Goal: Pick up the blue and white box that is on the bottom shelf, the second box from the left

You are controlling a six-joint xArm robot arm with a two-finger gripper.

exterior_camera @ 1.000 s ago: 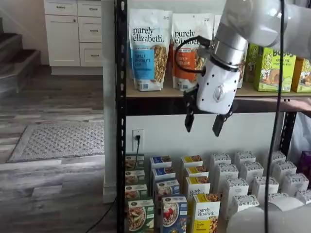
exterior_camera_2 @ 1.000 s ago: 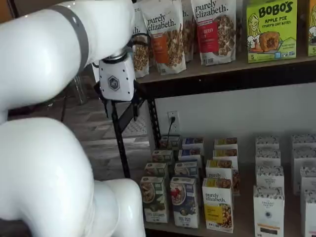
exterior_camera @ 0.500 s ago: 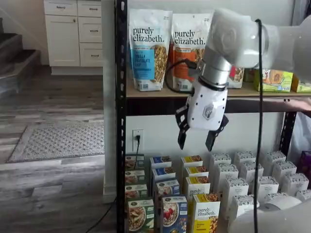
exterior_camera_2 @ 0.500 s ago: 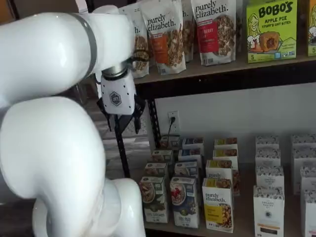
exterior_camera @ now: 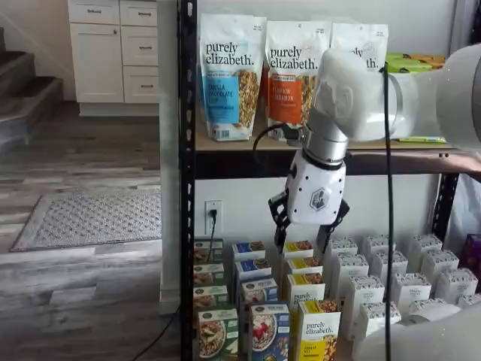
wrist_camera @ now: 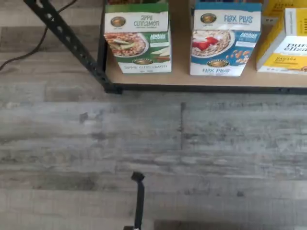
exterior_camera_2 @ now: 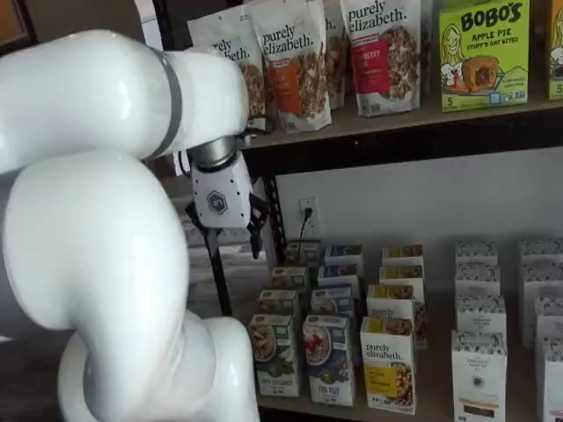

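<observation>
A: While the gripper [exterior_camera: 304, 235] is hanging in front of the rack with a plain gap between its two black fingers and nothing in them, where is the target sitting?

B: The blue and white box [exterior_camera: 268, 332] is standing upright at the front edge of the bottom shelf [wrist_camera: 230, 81]. In the wrist view it is showing its white top with the berry bowl and the blue band below. The green-fronted box [wrist_camera: 138, 37] is standing beside it with a gap between them, and the yellow box [wrist_camera: 283, 40] is standing close on its other side.

A: How are you expecting it to handle?

B: I am judging it as light, thin cardboard: stiff along the edges and corners, soft across the broad front and back panels, which are likely to bow under a hard squeeze. The printed surface is looking smooth, so it may be a little slippery.

A: So where is the hold going?

B: I am leaning toward the two narrow side walls, near the upper part, where the folded top is stiffening them. The gap toward the green box is giving one finger room; the yellow side is looking tighter. More boxes are standing in a row behind it.
</observation>
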